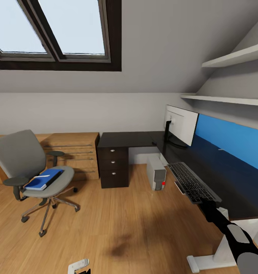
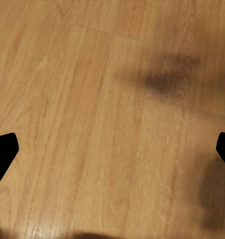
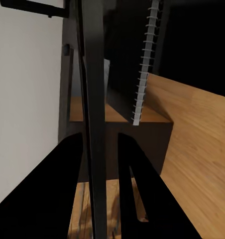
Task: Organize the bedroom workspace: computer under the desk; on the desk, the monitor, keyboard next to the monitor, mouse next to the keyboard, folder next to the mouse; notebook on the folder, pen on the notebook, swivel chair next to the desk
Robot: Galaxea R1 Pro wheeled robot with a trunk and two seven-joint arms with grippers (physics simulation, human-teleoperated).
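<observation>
My right gripper (image 1: 203, 203) is shut on the near end of the dark keyboard (image 1: 190, 180), which hangs tilted over the desk's front edge. In the right wrist view the fingers (image 3: 57, 189) clamp the keyboard's thin edge (image 3: 95, 99). The monitor (image 1: 182, 123) stands on the glossy black desk (image 1: 129, 139), and the grey computer (image 1: 156, 173) sits on the floor beneath it. At left, the swivel chair (image 1: 18, 154) carries the blue folder (image 1: 39, 182) with a thin white item on top. My left gripper (image 2: 112, 149) is open over bare floor. The mouse is out of view.
A low oak chest (image 1: 74, 152) stands against the wall between chair and desk drawers (image 1: 113, 163). Two white shelves (image 1: 235, 57) and a blue wall panel (image 1: 231, 137) run above the desk. A white desk foot (image 1: 216, 257) is near my right arm. Open wooden floor (image 1: 117, 228) lies ahead.
</observation>
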